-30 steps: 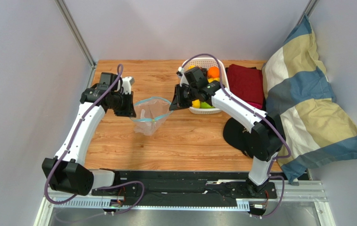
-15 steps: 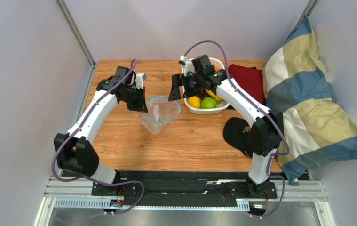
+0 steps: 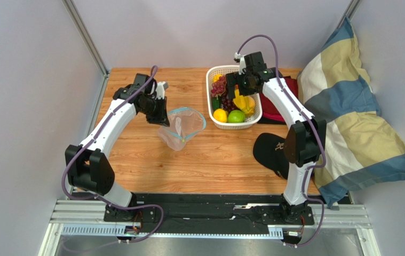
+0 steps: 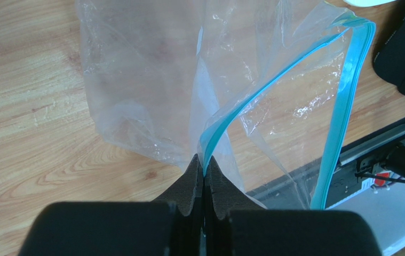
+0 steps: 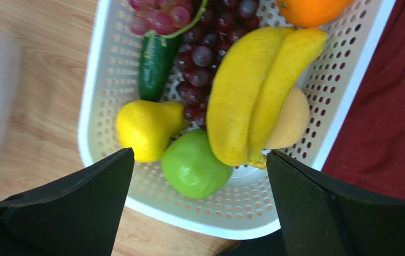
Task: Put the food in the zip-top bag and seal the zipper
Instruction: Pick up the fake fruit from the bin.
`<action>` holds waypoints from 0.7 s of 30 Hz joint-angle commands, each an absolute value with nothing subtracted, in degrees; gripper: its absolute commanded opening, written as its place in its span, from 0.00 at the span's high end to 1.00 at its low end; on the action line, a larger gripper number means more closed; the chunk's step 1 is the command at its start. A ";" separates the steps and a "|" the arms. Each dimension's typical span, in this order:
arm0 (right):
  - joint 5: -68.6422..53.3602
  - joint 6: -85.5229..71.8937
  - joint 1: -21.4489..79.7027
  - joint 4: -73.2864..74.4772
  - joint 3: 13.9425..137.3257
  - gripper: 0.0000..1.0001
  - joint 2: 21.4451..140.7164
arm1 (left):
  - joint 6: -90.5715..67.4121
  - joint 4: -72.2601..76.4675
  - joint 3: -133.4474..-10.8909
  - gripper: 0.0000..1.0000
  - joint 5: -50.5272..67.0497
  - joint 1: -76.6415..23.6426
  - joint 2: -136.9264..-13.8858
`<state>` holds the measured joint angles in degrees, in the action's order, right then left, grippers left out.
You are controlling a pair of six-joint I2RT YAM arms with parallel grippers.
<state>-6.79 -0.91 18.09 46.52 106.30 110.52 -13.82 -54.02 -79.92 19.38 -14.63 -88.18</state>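
Note:
The clear zip-top bag [image 3: 182,128] hangs open-mouthed above the wooden table, left of the basket. My left gripper [image 3: 164,117] is shut on its mouth edge. In the left wrist view the teal zipper [image 4: 274,85] runs out from between the closed pads of that gripper [image 4: 204,162]. My right gripper [image 3: 240,89] hangs open over the white basket [image 3: 209,104], holding nothing. Below that gripper [image 5: 199,160] lies the food: a banana bunch [image 5: 252,96], dark grapes [image 5: 204,48], a green apple [image 5: 193,165], a yellow pear [image 5: 148,128], an orange [image 5: 308,8] and a cucumber [image 5: 156,64].
A dark red cloth [image 3: 282,93] lies right of the basket, partly under my right arm. A black cap [image 3: 271,152] sits at the table's right front. A striped pillow [image 3: 354,122] leans past the right edge. Grey walls close in the back and left.
My right gripper let go of the bag's right rim, opened wide and swung right and back over the basket. My left gripper carried the bag slightly right and back, still shut on it.

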 commanded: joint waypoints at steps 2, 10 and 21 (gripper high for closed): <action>3.69 3.96 18.63 47.72 110.21 0.00 116.71 | -14.33 -52.91 -82.26 1.00 19.69 -14.68 -87.63; 2.03 3.78 18.28 47.46 111.97 0.00 121.11 | -13.98 -53.09 -81.91 1.00 19.51 -14.68 -87.10; -6.32 4.57 16.44 46.14 109.16 0.75 116.64 | -13.62 -53.17 -82.44 1.00 19.95 -14.68 -87.28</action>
<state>-1.63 3.97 17.28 47.81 109.14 121.51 -13.76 -53.87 -80.01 19.38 -14.63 -88.18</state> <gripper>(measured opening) 0.466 0.011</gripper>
